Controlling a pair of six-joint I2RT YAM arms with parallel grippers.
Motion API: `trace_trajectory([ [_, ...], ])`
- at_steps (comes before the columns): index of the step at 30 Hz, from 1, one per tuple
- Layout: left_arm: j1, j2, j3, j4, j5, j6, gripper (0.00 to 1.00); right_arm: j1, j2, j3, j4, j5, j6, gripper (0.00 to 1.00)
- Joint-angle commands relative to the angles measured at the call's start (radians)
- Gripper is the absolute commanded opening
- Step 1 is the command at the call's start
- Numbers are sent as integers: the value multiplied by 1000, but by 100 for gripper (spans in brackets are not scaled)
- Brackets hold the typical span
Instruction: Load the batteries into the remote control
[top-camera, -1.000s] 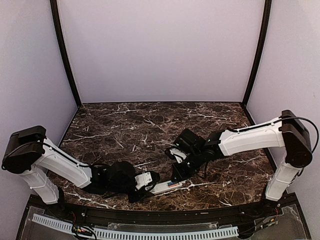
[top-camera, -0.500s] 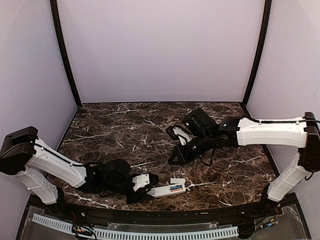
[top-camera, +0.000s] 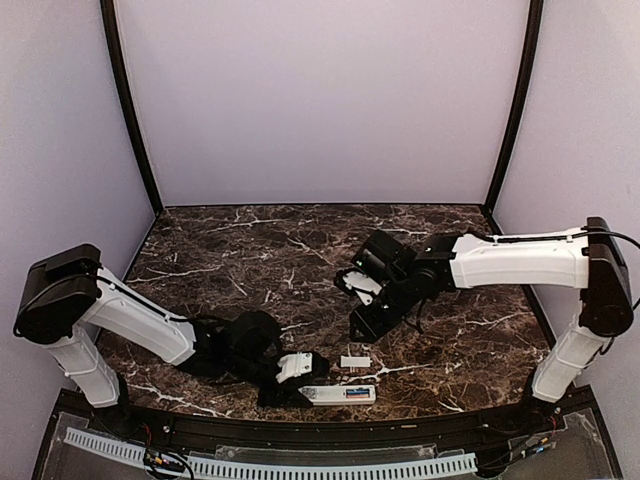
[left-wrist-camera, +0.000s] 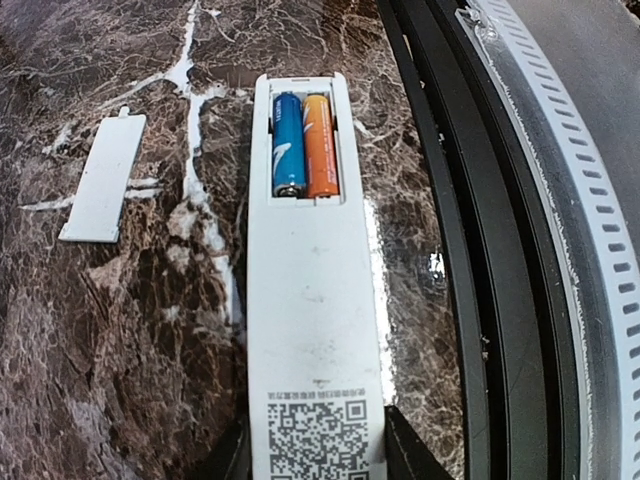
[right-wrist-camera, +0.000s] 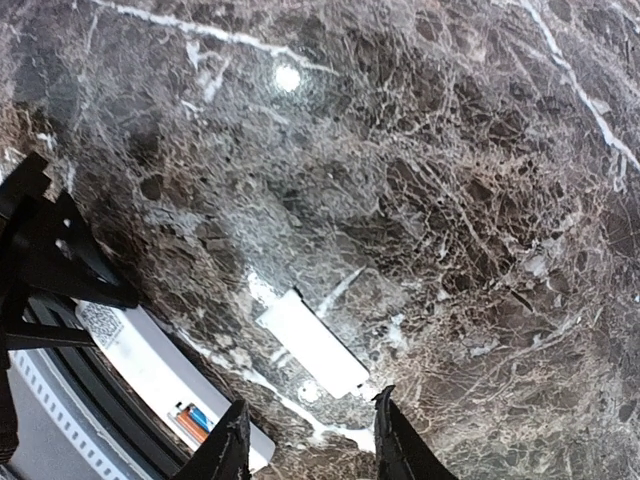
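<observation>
The remote control (left-wrist-camera: 312, 330) (top-camera: 337, 393) lies back up along the table's near edge. My left gripper (left-wrist-camera: 316, 452) (top-camera: 298, 390) is shut on its end with the dark square sticker. Both batteries, one blue (left-wrist-camera: 289, 145) and one orange (left-wrist-camera: 320, 145), lie side by side in the open recess. The right wrist view catches them too (right-wrist-camera: 195, 420). A flat white battery cover (left-wrist-camera: 103, 178) (top-camera: 354, 361) (right-wrist-camera: 312, 343) rests loose on the marble beside the remote. My right gripper (right-wrist-camera: 310, 425) (top-camera: 365, 325) hangs open above the table, just back from the cover, with nothing between its fingers.
The table's black raised rim (left-wrist-camera: 450, 250) runs right next to the remote. A white slotted cable strip (left-wrist-camera: 560, 200) lies beyond it. Purple walls (top-camera: 320, 100) close in the back and sides of the marble top (top-camera: 250, 250).
My right gripper has lifted off the remote, drawn back toward the table's middle and opened. The left arm has slid the remote closer to the near rim. The cover now shows on the table.
</observation>
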Motion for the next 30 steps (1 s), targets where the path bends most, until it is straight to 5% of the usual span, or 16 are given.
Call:
trace_trajectory([
  [1,7,22,53,-102,10,36,26,-4,28,31,-52,30,-153,42],
  [4,7,3,56,-126,10,45,56,-4,31,39,-55,20,-204,47],
  [6,7,-33,47,-134,0,41,66,-4,44,62,-80,28,-204,48],
  [13,7,-281,-13,-105,-57,-42,76,45,71,123,-105,55,-123,49],
  [17,8,-460,-68,-52,-254,-128,78,56,58,107,-46,19,-350,59],
  [21,37,-620,-98,-65,-554,-273,79,56,89,98,6,-14,-583,79],
  [23,38,-680,-99,-113,-692,-335,79,55,155,192,-74,54,-505,76],
  [26,38,-747,-116,-155,-865,-415,76,46,283,439,-326,143,-98,53],
  [30,44,-765,-164,-87,-996,-437,74,95,235,374,-282,181,302,47],
])
